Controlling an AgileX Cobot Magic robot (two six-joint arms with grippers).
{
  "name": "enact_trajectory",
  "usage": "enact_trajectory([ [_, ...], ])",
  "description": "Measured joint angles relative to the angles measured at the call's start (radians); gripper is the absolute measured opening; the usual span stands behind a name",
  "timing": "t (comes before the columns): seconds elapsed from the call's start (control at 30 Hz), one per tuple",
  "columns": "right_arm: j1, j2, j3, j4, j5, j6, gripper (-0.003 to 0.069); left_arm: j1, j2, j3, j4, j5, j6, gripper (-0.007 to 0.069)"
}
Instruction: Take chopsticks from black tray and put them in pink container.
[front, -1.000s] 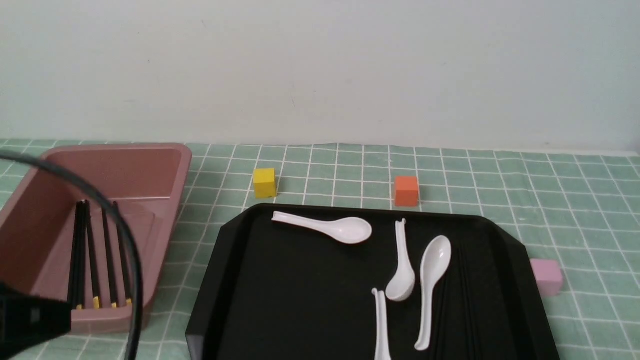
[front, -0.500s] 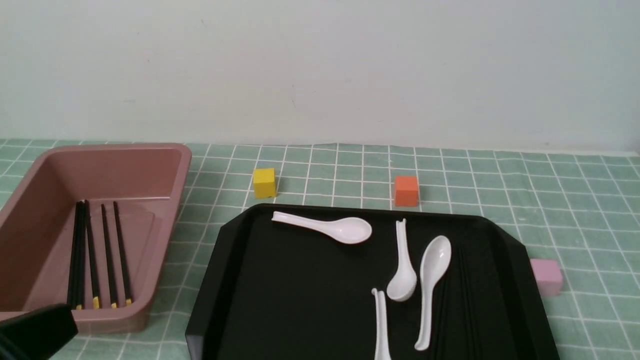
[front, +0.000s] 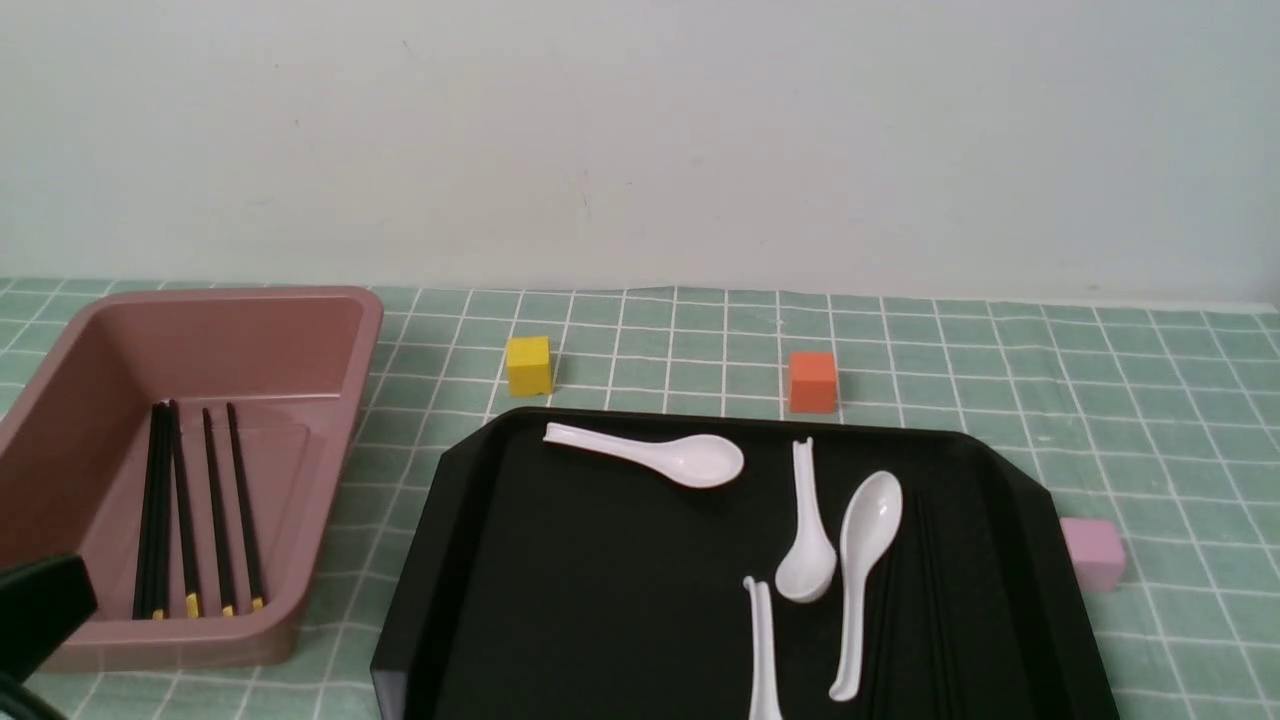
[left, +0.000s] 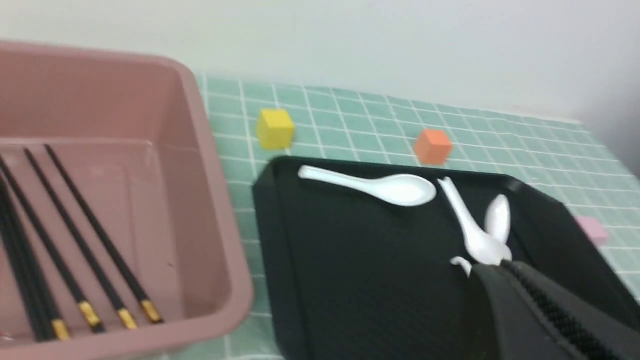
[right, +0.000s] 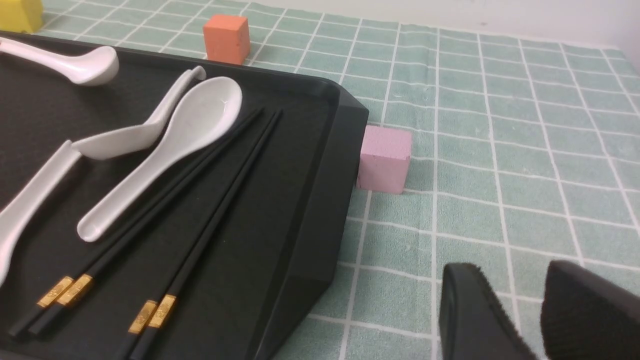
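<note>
Several black chopsticks (front: 190, 505) with gold ends lie side by side in the pink container (front: 330, 330) at the left. Two more pairs of chopsticks (right: 200, 200) rest along the right side of the black tray (front: 600, 600), beside the white spoons; the front view shows them only faintly. My left gripper (left: 492, 267) hovers by the pink container's near part, jaws pressed together and holding nothing. In the front view only a black part of the left arm (front: 40, 615) shows, at the lower left corner. My right gripper (right: 515, 272) hangs open over the cloth to the right of the tray, empty.
Several white soup spoons (front: 650, 455) lie in the tray. A yellow cube (front: 528, 364) and an orange cube (front: 812, 381) stand behind the tray, and a pale pink cube (front: 1093, 553) touches its right edge. A green checked cloth (front: 1150, 420) covers the table.
The left arm has risen a little at the lower left corner of the front view. Its cable no longer crosses the pink container. The chopsticks and spoons have not moved.
</note>
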Motion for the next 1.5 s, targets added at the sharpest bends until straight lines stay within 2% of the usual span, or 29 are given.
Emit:
enact_trajectory([
  [0.2, 0.000, 0.000, 0.000, 0.000, 0.000, 0.000, 0.0240, 0.000, -0.013, 0.034, 0.081, -0.026, -0.018, -0.0013],
  [0.33, 0.000, 0.000, 0.000, 0.000, 0.000, 0.000, 0.0240, -0.048, -0.054, 0.098, 0.254, -0.073, -0.135, -0.0012],
  [0.43, 0.000, 0.000, 0.000, 0.000, 0.000, 0.000, 0.0240, -0.102, -0.098, 0.168, 0.359, -0.181, -0.236, -0.0012],
  [0.57, 0.000, 0.000, 0.000, 0.000, 0.000, 0.000, 0.0240, -0.148, -0.177, 0.285, 0.451, -0.313, -0.376, -0.0011],
  [0.7, 0.000, 0.000, 0.000, 0.000, 0.000, 0.000, 0.0240, -0.159, -0.275, 0.409, 0.519, -0.349, -0.486, -0.0009],
  [0.93, 0.000, 0.000, 0.000, 0.000, 0.000, 0.000, 0.0240, -0.160, -0.346, 0.532, 0.551, -0.347, -0.515, -0.0004],
  [1.5, 0.000, 0.000, 0.000, 0.000, 0.000, 0.000, 0.0240, -0.160, -0.346, 0.536, 0.574, -0.281, -0.535, 0.0011],
])
